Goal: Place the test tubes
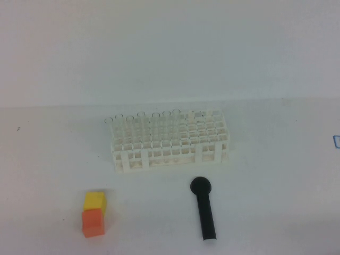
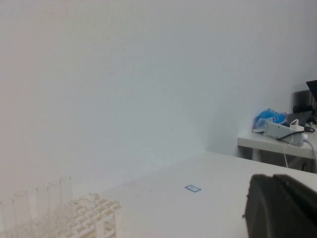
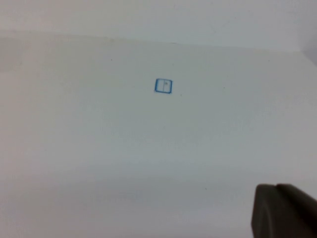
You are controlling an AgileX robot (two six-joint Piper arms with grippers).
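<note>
From where I stand, the test tubes [image 1: 141, 125] are all upright in the white rack [image 1: 170, 143], which sits in the middle of the desk [image 1: 276, 186]. They fill mostly the rack's left and middle cells. Toward its right end I cannot be sure whether any cell is filled. I see no loose tube lying anywhere around the rack.

The tubes look like thin, clear glass or plastic, so I judge them light, stiff, smooth enough to slip, and easy to crack under a hard squeeze. The only sensible place to take one is the bare upper length that stands proud of the rack. The pinch should be gentle and the lift straight up, so the tube does not lever against the grid.

Neither arm reaches into the overhead view. The left claw [image 2: 282, 208] shows only as a dark edge in its own camera. It is held off the desk and back from the rack, aimed almost level, so that the tube tops [image 2: 49, 203] and a corner of the rack appear low in front of it. The right claw [image 3: 285, 210] hangs over bare desk well to the right of the rack, tipped down toward a small blue square mark [image 3: 163, 86]. I cannot tell whether either claw is wide or narrow.

In front of the rack lies a black tool [image 1: 204, 210] with a round head. Farther to the front left, a yellow block [image 1: 95, 200] touches an orange block [image 1: 93, 222].
</note>
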